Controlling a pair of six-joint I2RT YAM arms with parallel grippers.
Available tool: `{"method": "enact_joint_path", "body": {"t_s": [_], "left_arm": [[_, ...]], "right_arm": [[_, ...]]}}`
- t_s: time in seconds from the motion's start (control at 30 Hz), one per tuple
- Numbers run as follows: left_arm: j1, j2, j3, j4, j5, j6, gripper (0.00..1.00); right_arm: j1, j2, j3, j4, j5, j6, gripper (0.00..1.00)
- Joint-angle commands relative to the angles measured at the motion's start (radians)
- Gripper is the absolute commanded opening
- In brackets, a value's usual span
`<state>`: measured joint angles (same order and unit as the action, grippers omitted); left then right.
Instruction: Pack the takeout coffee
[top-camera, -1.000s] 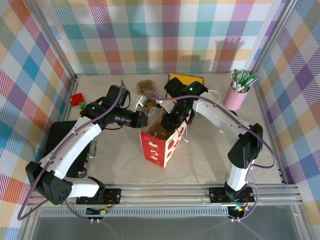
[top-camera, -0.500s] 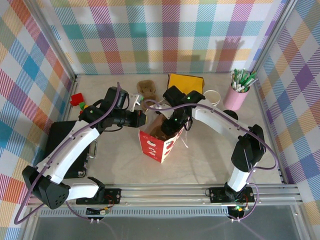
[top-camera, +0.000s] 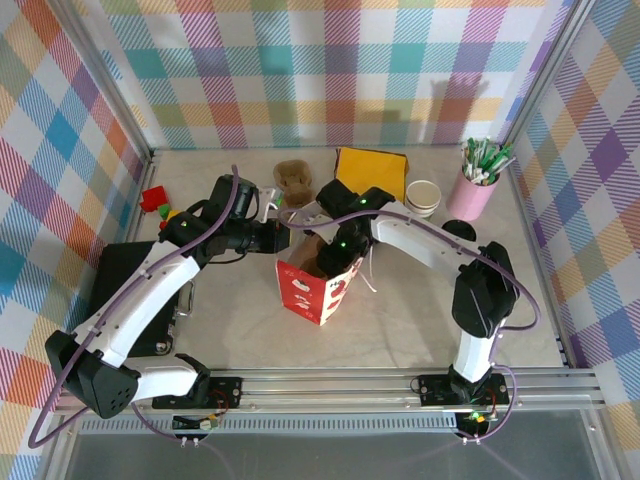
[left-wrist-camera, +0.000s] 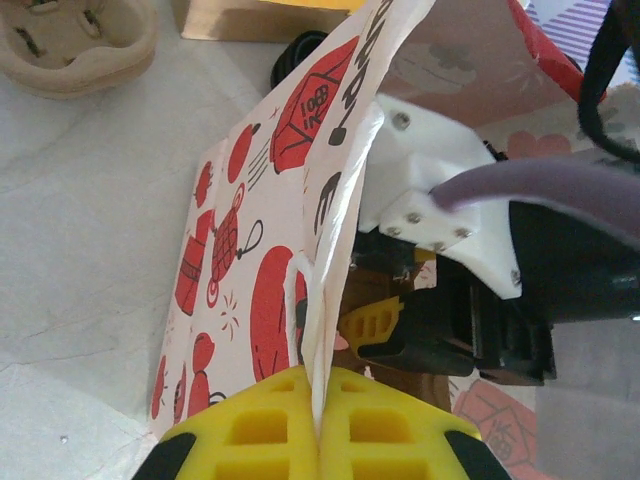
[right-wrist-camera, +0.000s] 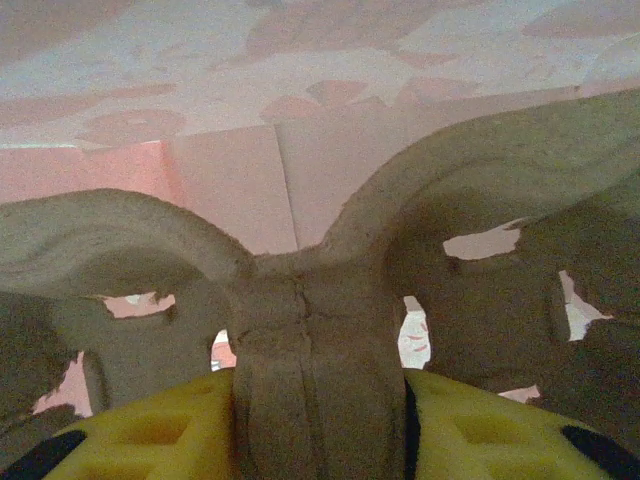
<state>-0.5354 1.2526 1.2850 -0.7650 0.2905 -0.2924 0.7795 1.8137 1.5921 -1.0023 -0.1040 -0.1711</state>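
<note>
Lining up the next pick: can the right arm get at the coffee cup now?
Probably not yet. The right gripper is shut on the cardboard carrier down in the red bag. The coffee cup itself stands uncovered beside the pink pen cup, so once freed the way looks open.

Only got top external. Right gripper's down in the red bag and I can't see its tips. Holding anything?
Observer: Yes. The right wrist view has the right gripper shut on the centre ridge of a brown cardboard cup carrier.
Operator: Is the carrier inside the bag?
Observer: Looks so. The pink inner wall of the bag sits right behind it.
Operator: Left gripper?
Observer: The left gripper is shut on the bag's top edge, with the white cord handle running down to its fingers.
</note>
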Motion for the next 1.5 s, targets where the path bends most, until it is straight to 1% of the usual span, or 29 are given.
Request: {"method": "enact_joint_path", "body": {"t_s": [0.0, 0.27, 0.5, 0.7, 0.83, 1.03, 1.13, 1.37, 1.47], "left_arm": [[-0.005, 0.014, -0.018, 0.010, -0.032, -0.039, 0.00], [-0.005, 0.011, -0.017, 0.000, -0.036, -0.044, 0.00], [-0.005, 0.010, -0.015, -0.013, -0.045, -0.041, 0.00], [-0.005, 0.011, -0.015, -0.026, -0.060, -0.041, 0.00], [-0.005, 0.010, -0.015, -0.034, -0.065, -0.040, 0.00], [-0.005, 0.011, -0.010, -0.051, -0.089, -0.047, 0.00], [-0.005, 0.009, -0.004, -0.063, -0.088, -0.059, 0.00], [-0.009, -0.002, 0.005, -0.085, -0.125, -0.141, 0.00], [-0.040, -0.015, 0.019, -0.110, -0.203, -0.202, 0.00]], "right_arm": [[0.007, 0.028, -0.019, 0.003, 0.011, -0.019, 0.44], [0.009, 0.059, -0.018, 0.013, 0.008, -0.027, 0.49], [0.010, 0.041, 0.022, -0.018, -0.008, -0.022, 0.62], [0.010, -0.017, 0.094, -0.076, -0.010, -0.006, 0.68], [0.010, -0.060, 0.143, -0.095, -0.021, 0.017, 0.70], [0.010, -0.115, 0.236, -0.116, -0.048, 0.065, 0.70], [0.010, -0.146, 0.263, -0.104, -0.068, 0.122, 0.70], [0.010, -0.202, 0.378, -0.113, -0.069, 0.231, 0.71], [0.008, -0.230, 0.425, -0.121, -0.065, 0.300, 0.73]]}}
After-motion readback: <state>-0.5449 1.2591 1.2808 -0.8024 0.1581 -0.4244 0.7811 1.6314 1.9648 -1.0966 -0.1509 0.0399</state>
